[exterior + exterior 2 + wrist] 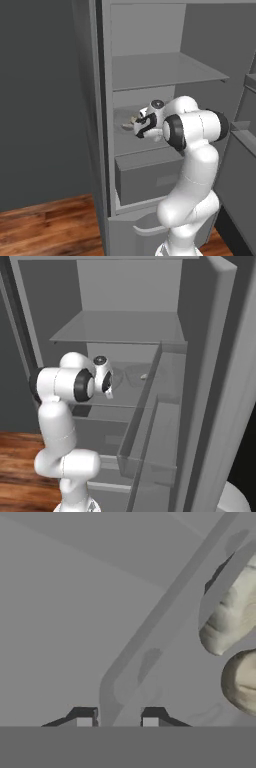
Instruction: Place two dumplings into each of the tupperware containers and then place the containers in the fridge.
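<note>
Both base views face the open fridge (pixel 150 70); hand view looks close along a shelf.

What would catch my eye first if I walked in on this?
The white arm reaching into the open grey fridge, its hand at the middle shelf. There a shallow grey tub sits on the shelf, with two pale dumplings in it, close by the jaws.

From my hand view both dumplings (pixel 231 619) run off the right edge, and the tupperware container (pixel 150 627) shows just one rim corner. The fingertips (pixel 84 722) barely poke up, rest cut off by the bottom. In the left base view my hand hides the right part of the container (pixel 122 120); dumplings there too small to count. Fridge (pixel 165 70) top cropped.
</note>
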Motion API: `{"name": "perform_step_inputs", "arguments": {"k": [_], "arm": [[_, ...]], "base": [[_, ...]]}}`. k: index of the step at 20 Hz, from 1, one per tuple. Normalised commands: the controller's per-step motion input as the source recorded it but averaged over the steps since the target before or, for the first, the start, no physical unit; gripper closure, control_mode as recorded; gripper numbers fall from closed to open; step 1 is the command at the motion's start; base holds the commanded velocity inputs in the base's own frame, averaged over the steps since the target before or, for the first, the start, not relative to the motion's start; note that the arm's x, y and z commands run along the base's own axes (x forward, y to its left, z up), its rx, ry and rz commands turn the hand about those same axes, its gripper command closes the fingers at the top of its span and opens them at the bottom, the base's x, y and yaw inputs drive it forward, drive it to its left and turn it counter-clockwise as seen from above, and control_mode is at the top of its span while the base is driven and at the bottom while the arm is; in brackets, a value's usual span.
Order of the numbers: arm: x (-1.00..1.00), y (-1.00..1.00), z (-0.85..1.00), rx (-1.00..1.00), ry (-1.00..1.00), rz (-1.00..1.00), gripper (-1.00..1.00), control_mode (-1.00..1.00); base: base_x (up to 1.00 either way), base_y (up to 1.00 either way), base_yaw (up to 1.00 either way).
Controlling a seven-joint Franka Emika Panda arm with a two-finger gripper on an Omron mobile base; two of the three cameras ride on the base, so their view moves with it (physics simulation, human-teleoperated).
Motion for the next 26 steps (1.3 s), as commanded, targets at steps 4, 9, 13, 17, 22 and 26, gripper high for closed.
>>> {"name": "perform_step_inputs", "arguments": {"k": [4, 9, 13, 17, 22, 26], "arm": [[0.15, 0.02, -0.05, 0.08, -0.02, 0.0, -1.0, -1.0], [-0.01, 0.0, 0.05, 0.16, -0.13, 0.06, -1.0, -1.0], [-0.29, -0.23, 0.32, 0.16, -0.11, 0.03, -1.0, -1.0], [-0.69, -0.4, 0.55, 0.08, -0.02, 0.0, -1.0, -1.0], [-1.0, -0.4, 0.37, 0.0, 0.0, -0.04, -1.0, -1.0], [-1.0, -0.18, 0.68, -0.02, 0.0, -0.01, -1.0, -1.0]], "base": [[0.0, 0.0, 0.0], [0.0, 0.0, 0.0], [0.0, 0.0, 0.0], [0.0, 0.0, 0.0], [0.0, 0.0, 0.0], [0.0, 0.0, 0.0]]}}
